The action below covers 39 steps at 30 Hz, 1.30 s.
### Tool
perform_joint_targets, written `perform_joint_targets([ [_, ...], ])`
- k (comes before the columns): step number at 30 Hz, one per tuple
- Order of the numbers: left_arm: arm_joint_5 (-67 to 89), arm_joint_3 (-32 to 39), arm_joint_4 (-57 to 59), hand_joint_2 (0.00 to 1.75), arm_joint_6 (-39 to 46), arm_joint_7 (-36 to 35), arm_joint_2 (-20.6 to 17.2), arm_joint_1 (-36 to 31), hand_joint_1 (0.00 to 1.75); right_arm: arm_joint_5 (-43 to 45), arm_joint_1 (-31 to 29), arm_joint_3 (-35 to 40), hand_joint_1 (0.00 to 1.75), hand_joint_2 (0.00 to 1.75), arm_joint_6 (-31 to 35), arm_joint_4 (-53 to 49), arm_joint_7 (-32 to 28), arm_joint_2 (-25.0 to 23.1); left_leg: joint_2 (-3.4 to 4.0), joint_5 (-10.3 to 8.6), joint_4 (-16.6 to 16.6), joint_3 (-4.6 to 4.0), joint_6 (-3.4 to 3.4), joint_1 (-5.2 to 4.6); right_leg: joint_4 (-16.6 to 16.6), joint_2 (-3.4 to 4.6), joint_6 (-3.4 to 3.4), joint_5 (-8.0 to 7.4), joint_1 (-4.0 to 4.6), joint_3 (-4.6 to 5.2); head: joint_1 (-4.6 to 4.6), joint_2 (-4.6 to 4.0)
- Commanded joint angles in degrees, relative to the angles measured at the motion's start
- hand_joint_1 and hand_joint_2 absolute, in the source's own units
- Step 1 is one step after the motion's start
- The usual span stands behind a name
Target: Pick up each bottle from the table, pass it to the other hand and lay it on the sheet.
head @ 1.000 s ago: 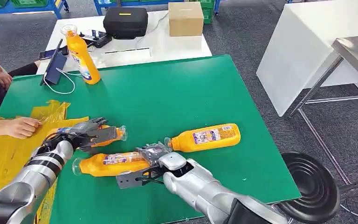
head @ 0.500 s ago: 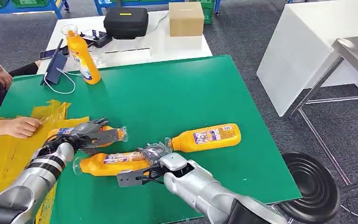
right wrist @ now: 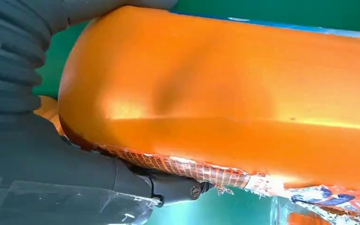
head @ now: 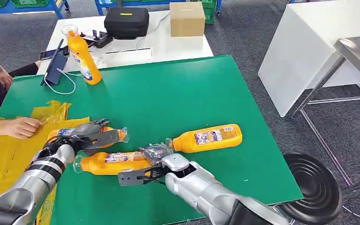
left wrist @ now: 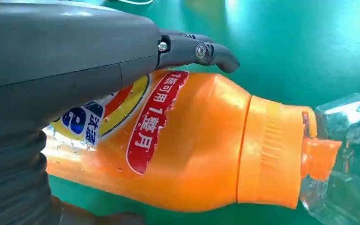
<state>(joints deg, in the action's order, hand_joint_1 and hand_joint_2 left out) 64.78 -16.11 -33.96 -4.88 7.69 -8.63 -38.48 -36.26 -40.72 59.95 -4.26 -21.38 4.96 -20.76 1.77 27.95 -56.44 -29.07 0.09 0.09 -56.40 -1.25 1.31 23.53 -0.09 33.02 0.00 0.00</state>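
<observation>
My left hand (head: pixel 86 133) is open over an orange bottle (head: pixel 111 136) with a clear cap, lying at the edge of the yellow sheet (head: pixel 4 157). In the left wrist view my left hand (left wrist: pixel 51 70) lies over that bottle (left wrist: pixel 192 150) and its red label. My right hand (head: pixel 153 155) holds the base end of a second orange bottle (head: pixel 110 164) lying on the green table (head: pixel 178 93). The right wrist view has that bottle (right wrist: pixel 239 93) pressed against my right hand (right wrist: pixel 37 154). A third bottle (head: pixel 208 137) lies to the right, and another bottle (head: pixel 82 55) stands upright at the far left.
A person's hand (head: pixel 22 127) rests on the yellow sheet, close to my left hand. A tablet on a stand (head: pixel 54 68) with a white cable stands by the upright bottle. Behind the green table is a white table (head: pixel 168 44) with a black case (head: pixel 126 21) and a cardboard box (head: pixel 186 18).
My left hand has barely shifted. The right hand and its bottle have barely shifted.
</observation>
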Motion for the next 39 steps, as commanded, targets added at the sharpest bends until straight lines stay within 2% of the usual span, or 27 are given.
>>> perform_joint_targets([
  [1, -14.1, 11.7, -13.0, 1.75, 13.9, 2.9, 5.6, 5.7, 0.00, -0.6, 0.5, -3.8, 1.75, 1.75, 1.1, 3.9, -0.2, 0.8, -0.31, -0.07, 0.0, -0.13, -0.01, 0.09, 0.1, -0.06, 0.02, -0.07, 0.08, 0.02, 0.00, 0.00],
  [3, -25.2, 20.7, -25.3, 1.75, 19.6, 5.9, 9.6, 10.4, 0.00, -0.9, 1.1, -3.9, 1.75, 1.75, 1.2, 3.0, -0.5, 0.8, -0.43, -0.07, 0.0, -0.19, 0.01, 0.10, 0.1, -0.17, 0.04, -0.05, 0.09, 0.02, 0.00, 0.00],
  [7, -42.5, 30.7, -34.8, 1.75, 20.7, 10.6, 11.5, 13.0, 0.00, -0.4, 1.8, -2.3, 1.75, 1.75, 0.6, 1.4, -0.1, 0.8, -0.29, 0.00, -0.1, -0.22, 0.02, 0.09, 0.1, -0.06, 0.05, -0.02, 0.10, 0.11, 0.00, 0.00],
  [8, -43.6, 32.0, -35.4, 0.00, 22.6, 12.1, 11.6, 13.2, 0.00, -0.1, 1.9, -1.8, 1.75, 1.75, 0.5, 1.2, 0.0, 0.8, -0.14, 0.03, -0.1, -0.24, 0.00, 0.11, 0.1, 0.12, 0.04, -0.04, 0.12, 0.16, 0.02, 0.00],
  [11, -47.3, 35.0, -36.2, 0.00, 26.1, 15.2, 12.0, 13.6, 0.00, 1.0, 1.8, -0.3, 1.75, 1.75, 0.3, 0.9, 0.2, 0.8, 0.11, 0.02, 0.0, -0.11, -0.02, 0.09, 0.1, 0.27, -0.01, -0.06, 0.08, 0.12, 0.00, 0.00],
  [18, -49.2, 36.3, -34.2, 0.00, 29.6, 17.1, 11.0, 12.8, 0.00, 4.5, 1.7, 3.8, 1.75, 1.75, 0.0, 1.1, 0.5, 0.8, -0.06, 0.00, 0.0, -0.08, -0.02, 0.09, 0.1, 0.12, 0.00, -0.03, 0.06, 0.08, 0.00, 0.00],
  [39, -50.1, 36.6, -35.0, 0.00, 30.6, 17.9, 11.3, 13.3, 0.00, 5.5, 1.4, 5.2, 1.75, 1.75, -0.6, 1.0, 0.6, 0.8, -0.13, -0.02, 0.0, -0.06, -0.01, 0.11, 0.1, 0.05, 0.00, -0.02, 0.08, 0.02, 0.02, 0.00],
])
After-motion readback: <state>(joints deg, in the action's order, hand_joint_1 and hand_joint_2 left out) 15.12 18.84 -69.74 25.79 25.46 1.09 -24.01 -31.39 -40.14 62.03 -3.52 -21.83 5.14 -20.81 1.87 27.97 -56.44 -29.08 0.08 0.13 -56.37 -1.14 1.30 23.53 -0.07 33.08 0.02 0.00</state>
